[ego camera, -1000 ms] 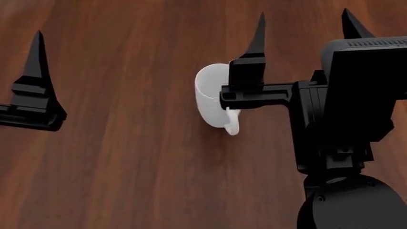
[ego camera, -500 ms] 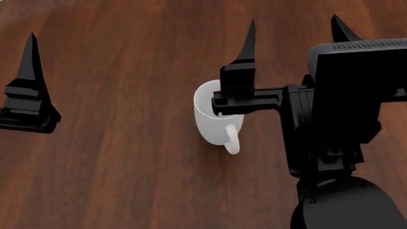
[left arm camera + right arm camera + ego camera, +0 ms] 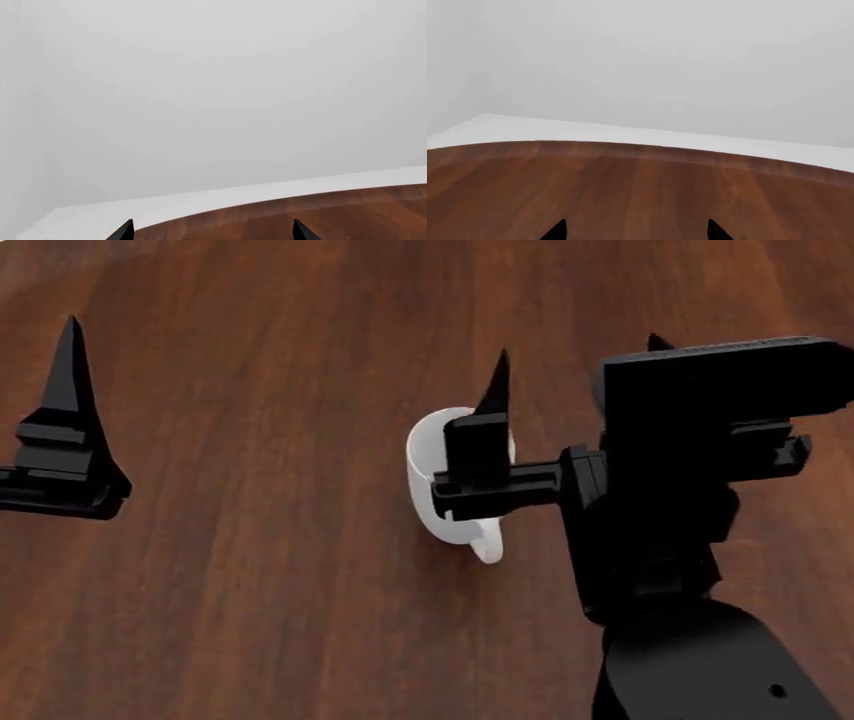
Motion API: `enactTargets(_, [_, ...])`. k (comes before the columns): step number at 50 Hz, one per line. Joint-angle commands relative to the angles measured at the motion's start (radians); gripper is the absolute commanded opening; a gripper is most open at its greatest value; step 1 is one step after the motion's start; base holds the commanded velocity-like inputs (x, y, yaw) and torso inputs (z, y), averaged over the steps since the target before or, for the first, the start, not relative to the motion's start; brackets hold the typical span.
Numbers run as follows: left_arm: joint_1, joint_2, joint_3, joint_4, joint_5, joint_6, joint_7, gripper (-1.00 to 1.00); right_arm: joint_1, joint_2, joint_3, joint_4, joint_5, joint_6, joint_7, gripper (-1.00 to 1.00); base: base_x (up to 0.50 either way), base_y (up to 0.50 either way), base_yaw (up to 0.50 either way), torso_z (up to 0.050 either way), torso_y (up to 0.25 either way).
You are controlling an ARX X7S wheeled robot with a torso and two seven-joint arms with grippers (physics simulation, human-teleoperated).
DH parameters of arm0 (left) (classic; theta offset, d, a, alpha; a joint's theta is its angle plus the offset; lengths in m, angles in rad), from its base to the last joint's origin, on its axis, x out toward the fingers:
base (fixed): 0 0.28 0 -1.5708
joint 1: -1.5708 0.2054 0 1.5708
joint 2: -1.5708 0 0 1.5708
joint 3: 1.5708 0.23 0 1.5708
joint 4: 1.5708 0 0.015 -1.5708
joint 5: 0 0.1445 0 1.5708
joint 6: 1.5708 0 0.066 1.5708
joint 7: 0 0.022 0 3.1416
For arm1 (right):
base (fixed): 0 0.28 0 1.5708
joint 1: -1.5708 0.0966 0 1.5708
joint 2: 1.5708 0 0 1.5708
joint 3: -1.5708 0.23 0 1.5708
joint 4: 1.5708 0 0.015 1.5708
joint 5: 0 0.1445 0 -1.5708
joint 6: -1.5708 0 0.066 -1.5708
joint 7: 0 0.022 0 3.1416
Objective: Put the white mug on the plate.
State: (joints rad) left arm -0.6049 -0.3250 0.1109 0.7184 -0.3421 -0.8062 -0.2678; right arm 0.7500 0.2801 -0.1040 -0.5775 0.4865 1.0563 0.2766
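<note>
1. Beneath my arms spreads a dark reddish-brown wooden table [image 3: 267, 570] with grain running away from me; nothing but wood shows around the mug in the head view.
2. On that wood the white mug [image 3: 424, 465] stands upright, handle toward me, partly hidden behind my right gripper [image 3: 574, 365].
3. My right gripper's two pointed fingers stand well apart, one in front of the mug, nothing between them.
4. My left gripper [image 3: 211, 231] hangs well to the mug's left, its tips likewise spread apart.
5. Beyond the table's curved edge lies a pale floor [image 3: 627, 134] and plain grey-white walls [image 3: 213, 90].
</note>
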Motion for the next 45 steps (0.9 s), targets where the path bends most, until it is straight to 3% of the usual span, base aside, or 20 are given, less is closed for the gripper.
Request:
enactTargets(1, [0.004, -0.001, 0.003, -0.015, 0.000, 0.017, -0.001, 1.00, -0.012, 0.002, -0.015, 0.046, 0.018, 0.043, -0.003, 1.00, 0.00, 0.00, 0.00, 0.000, 0.000])
enactTargets(45, [0.010, -0.006, 0.045, -0.071, 0.026, 0.065, -0.019, 1.00, -0.163, 0.038, -0.063, 0.115, 0.055, 0.044, -0.047, 1.00, 0.00, 0.00, 0.00, 0.000, 0.000])
